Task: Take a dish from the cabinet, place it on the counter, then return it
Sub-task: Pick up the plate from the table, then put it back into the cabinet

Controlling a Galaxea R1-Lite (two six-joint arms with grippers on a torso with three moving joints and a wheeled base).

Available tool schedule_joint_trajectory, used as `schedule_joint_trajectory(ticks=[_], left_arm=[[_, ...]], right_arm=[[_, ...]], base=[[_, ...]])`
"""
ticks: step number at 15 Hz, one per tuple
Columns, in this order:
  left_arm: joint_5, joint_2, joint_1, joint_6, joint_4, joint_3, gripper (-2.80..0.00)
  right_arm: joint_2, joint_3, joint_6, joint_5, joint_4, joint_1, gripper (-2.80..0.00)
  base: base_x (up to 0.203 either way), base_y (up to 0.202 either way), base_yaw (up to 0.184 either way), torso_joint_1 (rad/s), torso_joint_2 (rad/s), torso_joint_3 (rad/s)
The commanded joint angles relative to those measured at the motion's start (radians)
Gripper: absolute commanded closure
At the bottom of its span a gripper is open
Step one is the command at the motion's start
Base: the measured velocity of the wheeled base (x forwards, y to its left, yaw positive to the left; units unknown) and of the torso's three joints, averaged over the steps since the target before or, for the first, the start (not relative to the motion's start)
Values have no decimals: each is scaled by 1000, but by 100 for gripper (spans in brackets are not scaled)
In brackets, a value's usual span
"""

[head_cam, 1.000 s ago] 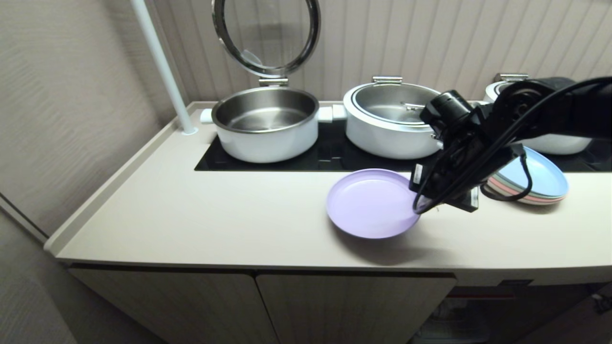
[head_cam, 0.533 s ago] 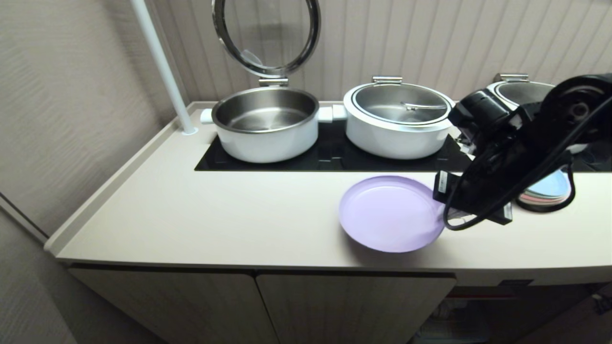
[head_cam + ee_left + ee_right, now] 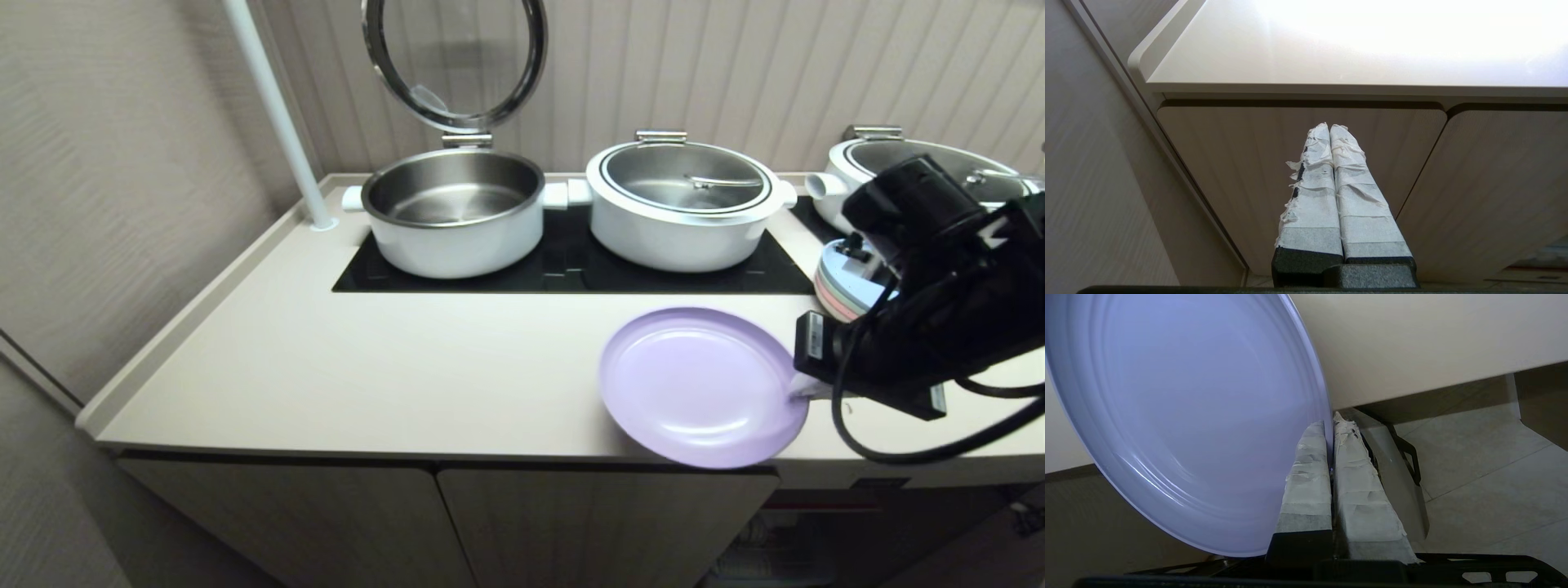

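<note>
We see the round, matte lavender plate (image 3: 704, 385) lower right, face up, slightly tilted. Our right gripper (image 3: 804, 394) pinches its right rim; left gripper (image 3: 1329, 134) is closed, empty.

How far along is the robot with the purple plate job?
The plate is out of the cabinet. In hand: the right gripper pinches its rim, holding it at the counter's front edge. Left: putting it back inside. The left gripper is parked below.

No text, brand, number or sign can be read in any view. Pots, plates and cabinet doors carry no legible marking
</note>
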Motion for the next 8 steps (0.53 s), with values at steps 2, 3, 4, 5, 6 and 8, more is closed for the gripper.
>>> schedule_joint_trajectory(ticks=[2,3,4,5,6,8], left_arm=[[0,0,0,0,0,0,0],[0,0,0,0,0,0,0],[0,0,0,0,0,0,0],[0,0,0,0,0,0,0],[0,0,0,0,0,0,0],[0,0,0,0,0,0,0]], right_arm=[[-102,82,4,0,4,0,0],[-128,110,4,0,3,0,0],[-151,137,2,1,3,0,0],[-176,168,-11,1,2,0,0],[-206,206,-33,2,0,0,0],[-256,272,-69,4,-15,0,0]], base=[[0,0,0,0,0,0],[0,0,0,0,0,0],[0,0,0,0,0,0],[0,0,0,0,0,0],[0,0,0,0,0,0],[0,0,0,0,0,0]])
